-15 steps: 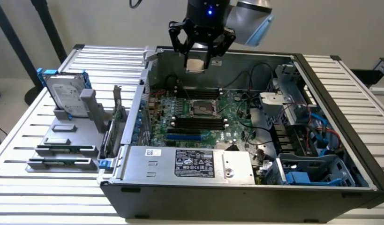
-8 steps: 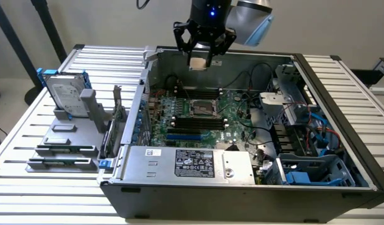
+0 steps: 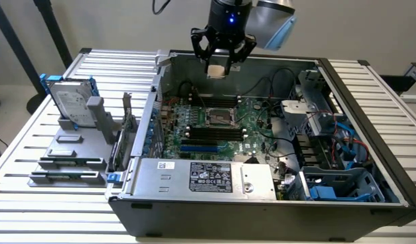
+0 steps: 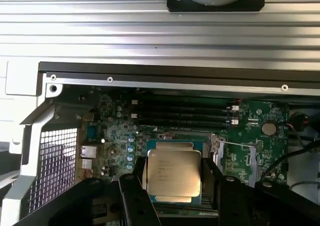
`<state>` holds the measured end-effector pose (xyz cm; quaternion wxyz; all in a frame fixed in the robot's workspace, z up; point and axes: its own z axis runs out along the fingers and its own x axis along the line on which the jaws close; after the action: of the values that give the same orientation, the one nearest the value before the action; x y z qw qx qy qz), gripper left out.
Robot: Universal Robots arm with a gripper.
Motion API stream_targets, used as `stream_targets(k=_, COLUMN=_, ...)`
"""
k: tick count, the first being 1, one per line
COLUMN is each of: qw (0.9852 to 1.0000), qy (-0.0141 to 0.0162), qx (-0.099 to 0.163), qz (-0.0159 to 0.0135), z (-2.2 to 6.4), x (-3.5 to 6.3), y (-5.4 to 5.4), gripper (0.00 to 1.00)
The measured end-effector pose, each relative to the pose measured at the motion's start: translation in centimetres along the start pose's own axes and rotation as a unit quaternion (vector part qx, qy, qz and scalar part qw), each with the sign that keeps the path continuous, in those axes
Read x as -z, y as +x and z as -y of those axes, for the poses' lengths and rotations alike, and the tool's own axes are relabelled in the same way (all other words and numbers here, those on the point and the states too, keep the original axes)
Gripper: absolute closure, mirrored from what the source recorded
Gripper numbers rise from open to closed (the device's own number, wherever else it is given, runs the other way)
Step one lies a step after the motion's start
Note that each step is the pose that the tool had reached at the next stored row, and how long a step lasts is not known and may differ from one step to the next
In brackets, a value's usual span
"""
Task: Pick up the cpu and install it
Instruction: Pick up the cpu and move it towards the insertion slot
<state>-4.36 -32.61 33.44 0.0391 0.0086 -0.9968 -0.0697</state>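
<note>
The cpu [image 4: 173, 173], a flat square chip with a silvery top, sits between my two black fingers [image 4: 135, 188]. My gripper [image 4: 173, 188] is shut on its two opposite edges. In the exterior view my gripper [image 3: 219, 68] hangs with the cpu [image 3: 218, 70] above the back part of the open computer case [image 3: 262, 211]. The motherboard's cpu socket [image 3: 220, 118] lies well below it. In the wrist view the socket frame [image 4: 151, 147] shows just behind the chip, roughly in line with it.
A hard drive [image 3: 72, 104] in a blue frame stands on a grey rack at the exterior view's left, with memory sticks [image 3: 65, 176] lying in front of it. Inside the case are memory slots [image 3: 215, 134], black cables [image 3: 279, 84], a power supply [image 3: 201, 178] and a drive cage [image 3: 323, 124].
</note>
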Motion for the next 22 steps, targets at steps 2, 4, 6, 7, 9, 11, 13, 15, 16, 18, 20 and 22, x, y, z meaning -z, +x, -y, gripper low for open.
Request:
stream_targets(k=2, qw=1.0, qy=0.0, qx=-0.002, qz=0.0006, z=-0.01, x=-0.24, y=-0.2, gripper=0.46)
stream_targets(k=4, qw=1.0, qy=-0.0001, qx=-0.004, qz=0.0014, z=-0.02, x=-0.48, y=-0.4, gripper=0.46)
stream_targets(k=6, qw=1.0, qy=-0.0002, qx=-0.005, qz=0.0022, z=-0.03, x=-0.73, y=-0.7, gripper=0.46)
stream_targets(k=7, qw=1.0, qy=-0.0003, qx=-0.006, qz=0.0026, z=-0.04, x=-0.85, y=-0.8, gripper=0.46)
stream_targets(k=9, qw=1.0, qy=-0.0004, qx=-0.008, qz=0.0033, z=-0.06, x=-1.1, y=-1.0, gripper=0.46)
stream_targets(k=11, qw=1.0, qy=-0.0004, qx=-0.009, qz=0.0041, z=-0.07, x=-1.36, y=-1.2, gripper=0.46)
stream_targets(k=13, qw=0.9999, qy=-0.0004, qx=-0.01, qz=0.0048, z=-0.05, x=-1.62, y=-1.4, gripper=0.46)
stream_targets(k=15, qw=0.9999, qy=-0.0005, qx=-0.01, qz=0.0057, z=-0.02, x=-1.89, y=-1.5, gripper=0.46)
stream_targets(k=16, qw=0.9999, qy=-0.0005, qx=-0.011, qz=0.0061, z=0.0, x=-2.02, y=-1.5, gripper=0.46)
stream_targets(k=18, qw=0.9999, qy=-0.0005, qx=-0.011, qz=0.0074, z=0.04, x=-2.27, y=-1.6, gripper=0.46)
stream_targets(k=20, qw=0.9999, qy=-0.0005, qx=-0.011, qz=0.0093, z=0.07, x=-2.52, y=-1.7, gripper=0.46)
stream_targets(k=22, qw=0.9999, qy=-0.0003, qx=-0.01, qz=0.0139, z=0.1, x=-2.66, y=-1.7, gripper=0.46)
